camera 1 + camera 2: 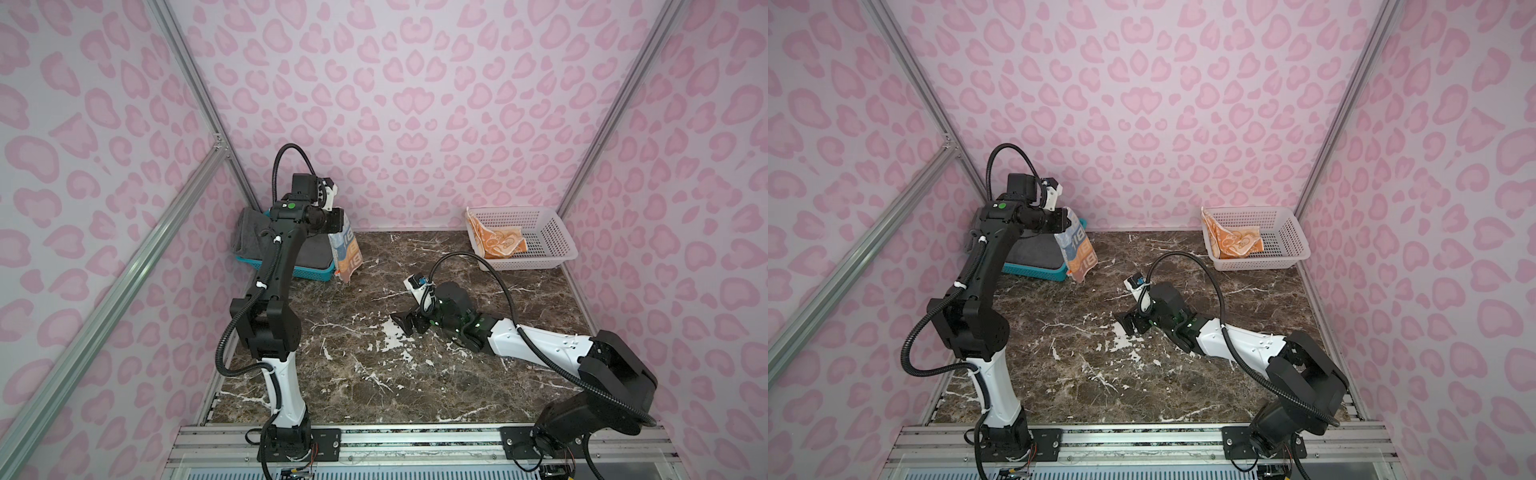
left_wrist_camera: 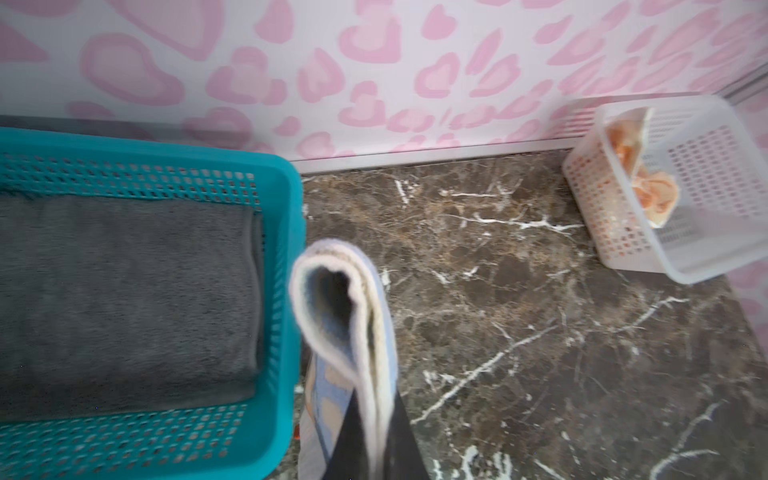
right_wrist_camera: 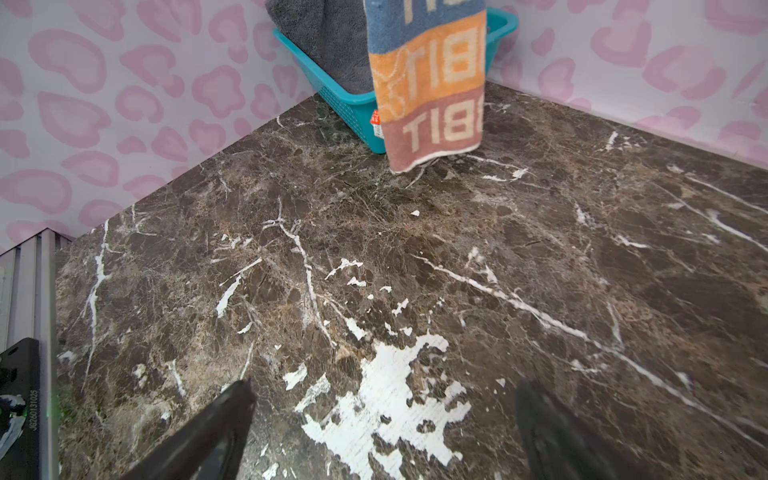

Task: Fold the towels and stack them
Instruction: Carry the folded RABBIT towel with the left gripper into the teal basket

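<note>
- Nearest me, my right pincer (image 1: 405, 324) (image 1: 1127, 325) sits low over the middle of the surface (image 1: 374, 374). Its arm stretches in from the near right corner.
- From the right wrist view I see that pincer (image 3: 382, 436) with its two dark fingers (image 3: 208, 432) spread wide apart. Only bare marble with a white worn patch lies between them. It holds nothing.
- Further back on the left, my left pincer (image 1: 337, 220) (image 1: 1065, 220) is raised above the surface, just beside the teal basket (image 1: 316, 274) (image 1: 1038, 272).
- It is clamped on the top edge of the lettered towel (image 1: 348, 253) (image 1: 1081, 253). The left wrist view shows the doubled cloth (image 2: 361, 316) pinched between the fingers (image 2: 353, 436).
- The lettered towel (image 3: 432, 83) hangs straight down in blue, orange and brownish bands, in front of the teal basket's (image 3: 332, 91) side that faces the middle. Its lowest corner is right at the surface, and I cannot tell whether it touches.
- In the far left corner the teal basket (image 2: 282, 249) holds the grey towel (image 1: 249, 228) (image 2: 124, 299), folded flat inside. Part of it bulges over the rim on the wall side.
- In the far right corner stands the white basket (image 1: 552, 241) (image 1: 1287, 237) (image 2: 706, 166).
- The orange towel (image 1: 498, 243) (image 1: 1237, 245) (image 2: 652, 195) lies crumpled in it against the wall nearer the middle, with one corner poking above the rim.
</note>
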Controlling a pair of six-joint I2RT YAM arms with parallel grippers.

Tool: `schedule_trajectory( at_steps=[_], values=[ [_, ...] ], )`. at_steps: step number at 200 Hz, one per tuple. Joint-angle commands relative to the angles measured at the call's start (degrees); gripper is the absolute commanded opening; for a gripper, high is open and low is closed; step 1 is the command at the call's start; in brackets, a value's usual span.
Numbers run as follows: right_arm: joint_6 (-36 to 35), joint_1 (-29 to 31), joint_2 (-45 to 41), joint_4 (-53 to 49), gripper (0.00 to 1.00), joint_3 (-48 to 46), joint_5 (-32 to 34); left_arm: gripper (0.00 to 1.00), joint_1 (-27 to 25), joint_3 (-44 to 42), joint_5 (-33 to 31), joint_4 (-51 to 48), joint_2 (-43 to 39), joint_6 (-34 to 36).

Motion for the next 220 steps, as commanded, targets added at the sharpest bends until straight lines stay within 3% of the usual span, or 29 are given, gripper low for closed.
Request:
schedule_trajectory(
  at_steps=[1,42,92,220],
  values=[
    [-0.43,-0.25,0.97,0.89,0.99,0.96,-1.13,0.03,3.42,1.42,-3.42,-1.73,2.46,4.8],
    [-0.43,-1.06,2.38,0.72,0.99,1.96,-2.8,0.03,9.3,8.15,-2.2,5.02,8.42,5.3],
    [0.04,-2.33,3.81,0.44,0.99,3.04,-3.33,0.03,13.3,13.01,-6.14,11.9,16.37,6.67],
    [0.05,-4.69,7.58,-2.56,0.99,8.02,-4.46,0.03,15.57,14.87,-15.55,12.03,23.48,16.65]
  ],
)
